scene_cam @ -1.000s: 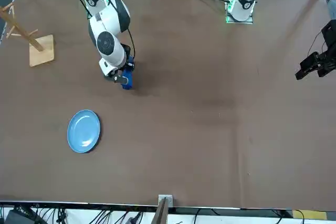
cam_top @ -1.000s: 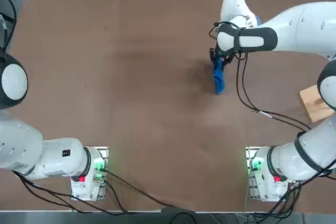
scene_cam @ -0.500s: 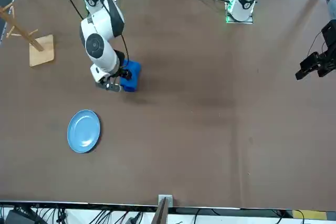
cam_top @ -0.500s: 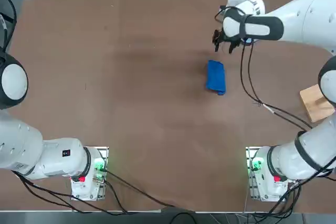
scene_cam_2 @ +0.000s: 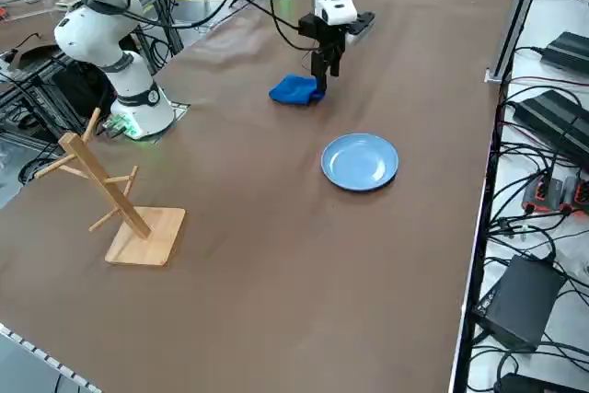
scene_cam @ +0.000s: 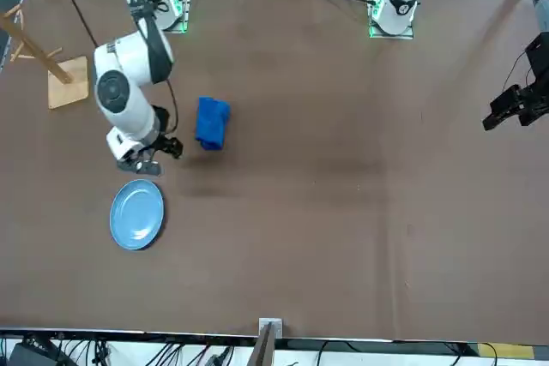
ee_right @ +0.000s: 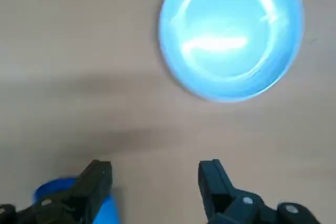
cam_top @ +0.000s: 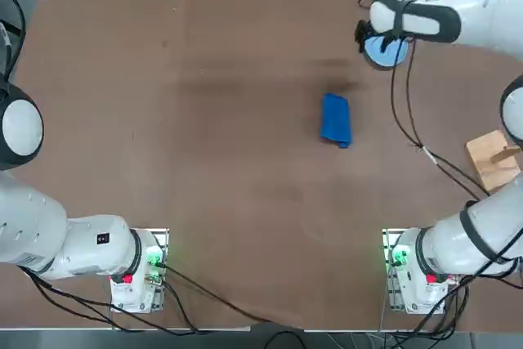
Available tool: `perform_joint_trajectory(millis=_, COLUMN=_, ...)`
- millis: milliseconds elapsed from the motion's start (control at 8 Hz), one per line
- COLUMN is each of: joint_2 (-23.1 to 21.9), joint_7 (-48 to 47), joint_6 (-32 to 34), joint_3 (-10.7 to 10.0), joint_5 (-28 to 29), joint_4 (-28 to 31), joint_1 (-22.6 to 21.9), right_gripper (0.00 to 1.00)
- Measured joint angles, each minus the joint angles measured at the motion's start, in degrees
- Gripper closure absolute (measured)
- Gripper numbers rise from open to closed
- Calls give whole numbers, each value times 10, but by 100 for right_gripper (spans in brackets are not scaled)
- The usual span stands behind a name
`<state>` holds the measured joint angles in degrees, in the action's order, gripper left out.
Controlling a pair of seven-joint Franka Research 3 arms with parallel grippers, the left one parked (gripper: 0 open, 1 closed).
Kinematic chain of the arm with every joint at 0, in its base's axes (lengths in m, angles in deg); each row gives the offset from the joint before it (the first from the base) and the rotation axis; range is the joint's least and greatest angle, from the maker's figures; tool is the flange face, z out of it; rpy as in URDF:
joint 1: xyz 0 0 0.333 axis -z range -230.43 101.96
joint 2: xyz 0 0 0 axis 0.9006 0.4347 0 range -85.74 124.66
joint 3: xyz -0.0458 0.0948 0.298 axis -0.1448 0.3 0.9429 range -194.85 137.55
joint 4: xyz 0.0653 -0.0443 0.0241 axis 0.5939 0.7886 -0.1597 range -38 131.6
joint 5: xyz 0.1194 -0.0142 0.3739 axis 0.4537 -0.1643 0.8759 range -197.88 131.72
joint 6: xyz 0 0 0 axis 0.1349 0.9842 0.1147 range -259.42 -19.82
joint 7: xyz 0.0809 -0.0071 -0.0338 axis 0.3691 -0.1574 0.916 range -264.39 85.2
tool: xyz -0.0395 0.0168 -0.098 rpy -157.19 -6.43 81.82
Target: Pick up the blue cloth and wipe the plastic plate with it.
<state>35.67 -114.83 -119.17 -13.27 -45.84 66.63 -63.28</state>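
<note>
**Right gripper empty above the counter, cloth lying apart from the plate**

The right gripper (scene_cam: 153, 159) hangs above the brown counter (scene_cam: 343, 212), between the small royal-blue fabric cloth (scene_cam: 212, 123) and the round light blue plastic plate (scene_cam: 136, 214). Its two black fingers (ee_right: 97, 182) are released, with a clear gap between them, and they grasp nothing. In the wrist view only the bare counter surface shows between the fingers, the plate (ee_right: 231, 35) lies further ahead of them, and a blue corner of the cloth (ee_right: 55, 188) shows just beside one finger.

The blue cloth (cam_top: 336, 119) lies flat on the counter as an oblong bundle, not touching the gripper and well apart from the plate. In the top view the plate (cam_top: 384, 53) is partly hidden under the white arm. In the right side view the plate (scene_cam_2: 360, 161) is fully visible, upright on its base, and the cloth (scene_cam_2: 294, 89) lies beyond it, partly behind the gripper (scene_cam_2: 321, 69).

A tan wooden stand with pegs on a square base (scene_cam_2: 129, 218) stands near the counter edge on the robot's right side, far from both things.
</note>
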Motion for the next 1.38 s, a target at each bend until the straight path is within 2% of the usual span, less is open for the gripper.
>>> perform_joint_trajectory(millis=125, joint_2=2, joint_7=35, joint_6=4, joint_3=-1, joint_5=-9, joint_4=-16, joint_1=21, right_gripper=0)
perform_joint_trajectory(millis=375, joint_2=1, joint_7=66, joint_6=51, joint_3=-11, joint_5=-11, joint_4=-71, joint_1=37, right_gripper=0)
perform_joint_trajectory(millis=750, joint_2=-32, joint_7=75, joint_6=116, joint_3=-40, joint_5=-5, joint_4=-140, joint_1=38, right_gripper=0)
perform_joint_trajectory(millis=1000, joint_2=-69, joint_7=84, joint_6=159, joint_3=-44, joint_5=1, joint_4=-152, joint_1=37, right_gripper=0)
perform_joint_trajectory(millis=1375, joint_2=-85, joint_7=87, joint_6=231, joint_3=-57, joint_5=47, joint_4=-207, joint_1=38, right_gripper=0)
